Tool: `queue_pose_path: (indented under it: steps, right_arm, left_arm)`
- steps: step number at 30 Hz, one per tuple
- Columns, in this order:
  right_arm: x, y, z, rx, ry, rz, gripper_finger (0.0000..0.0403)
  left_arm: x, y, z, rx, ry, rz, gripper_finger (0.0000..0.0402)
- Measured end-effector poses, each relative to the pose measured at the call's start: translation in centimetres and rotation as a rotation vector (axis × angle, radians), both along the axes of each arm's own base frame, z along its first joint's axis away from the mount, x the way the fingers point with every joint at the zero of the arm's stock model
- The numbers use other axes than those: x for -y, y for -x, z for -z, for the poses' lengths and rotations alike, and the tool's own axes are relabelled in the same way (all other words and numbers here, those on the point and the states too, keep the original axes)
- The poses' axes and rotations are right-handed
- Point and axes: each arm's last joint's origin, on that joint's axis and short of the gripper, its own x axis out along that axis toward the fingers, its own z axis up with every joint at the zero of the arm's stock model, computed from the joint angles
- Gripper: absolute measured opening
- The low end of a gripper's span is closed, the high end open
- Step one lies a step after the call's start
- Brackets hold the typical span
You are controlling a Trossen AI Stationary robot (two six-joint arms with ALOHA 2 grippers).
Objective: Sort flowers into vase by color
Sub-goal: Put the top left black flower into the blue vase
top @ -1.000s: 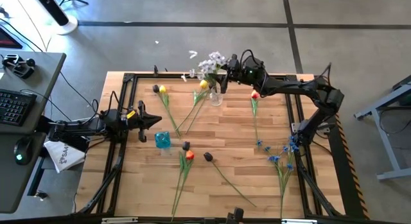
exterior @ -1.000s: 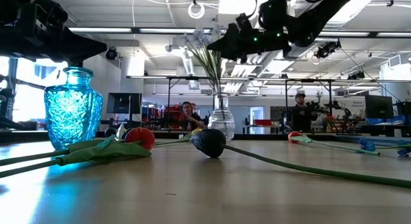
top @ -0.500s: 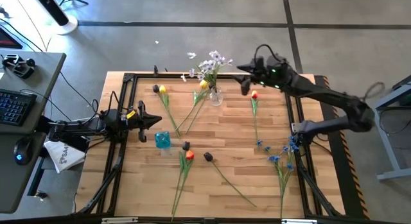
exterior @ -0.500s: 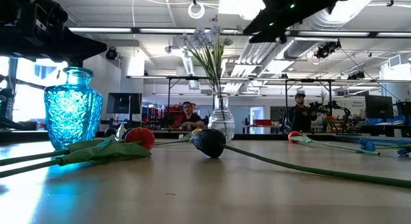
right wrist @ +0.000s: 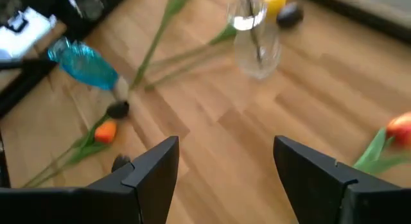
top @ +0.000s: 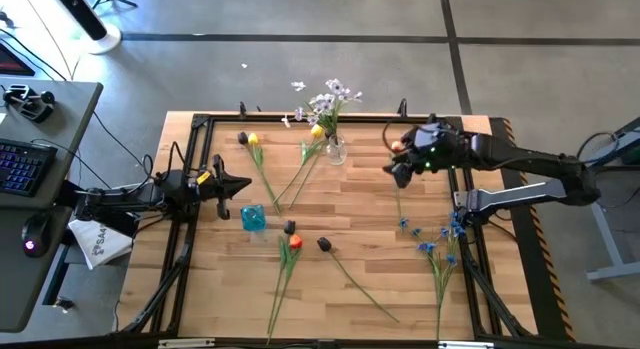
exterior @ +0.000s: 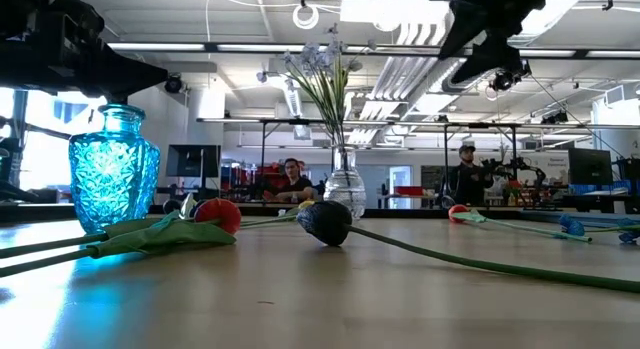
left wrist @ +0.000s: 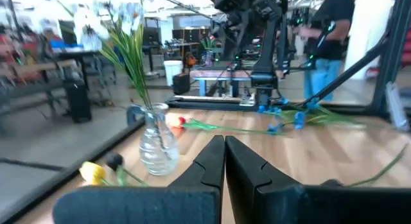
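A clear glass vase [top: 335,149] holds white-lilac sprigs [top: 330,97] at the table's far middle. A blue vase [top: 253,217] stands left of centre. Yellow [top: 252,139], orange-red [top: 294,242] and dark [top: 324,244] tulips lie flat on the wood, as do blue blossoms [top: 430,241] near the right edge. My right gripper [right wrist: 225,166] hovers open, tilted downward, right of the clear vase [right wrist: 257,38] and beside a red tulip [right wrist: 401,128]. My left gripper [left wrist: 225,160] is shut and level at the table's left edge [top: 240,189].
A black metal frame [top: 200,124] borders the table. A desk with a keyboard [top: 25,159] stands off the left side. People stand in the room beyond the far edge [exterior: 468,174]. Bare wood [top: 360,204] lies between the two vases and the blue blossoms.
My right gripper has drawn away from the sprigs in the clear vase, going toward the table's right and near edges and slightly down. It has rolled and tipped downward, and has stayed open. The sprigs remain upright in the vase.
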Motion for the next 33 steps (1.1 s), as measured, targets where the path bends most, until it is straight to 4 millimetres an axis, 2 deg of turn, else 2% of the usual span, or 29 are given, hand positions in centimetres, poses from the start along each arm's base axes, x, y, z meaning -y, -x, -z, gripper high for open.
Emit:
queue_pose_path:
  steps: [8,15,19,23,25,29,33]
  right_arm:
    - [-1.3,-1.7,0.8,0.006,-0.119,0.044,0.0249]
    - [-2.5,-2.3,1.0,0.022,-0.161,0.069,0.0249]
    - [-2.7,-2.5,0.9,0.049,-0.138,0.114,0.0249]
    - [-2.6,-2.6,0.7,0.069,-0.127,0.131,0.0249]
    - [-2.6,-2.6,0.7,0.073,-0.114,0.144,0.0249]
    - [-2.5,-2.6,0.7,0.074,-0.099,0.158,0.0249]
    - [-2.5,-2.6,0.7,0.073,-0.079,0.166,0.0249]
  left_arm:
    - [-0.1,0.0,-0.1,0.014,0.002,-0.026,0.0001]
    - [-0.1,0.2,-1.5,0.205,0.160,-0.006,0.0001]
    - [-0.1,0.7,-3.1,0.426,0.342,0.022,0.0001]
    - [-0.5,1.5,-4.4,0.682,0.614,-0.016,0.0001]
    - [-0.7,1.8,-4.8,0.751,0.712,-0.047,0.0001]
    - [-0.8,1.9,-5.3,0.780,0.768,-0.077,0.0001]
    - [-0.8,1.6,-5.8,0.705,0.824,-0.099,0.0001]
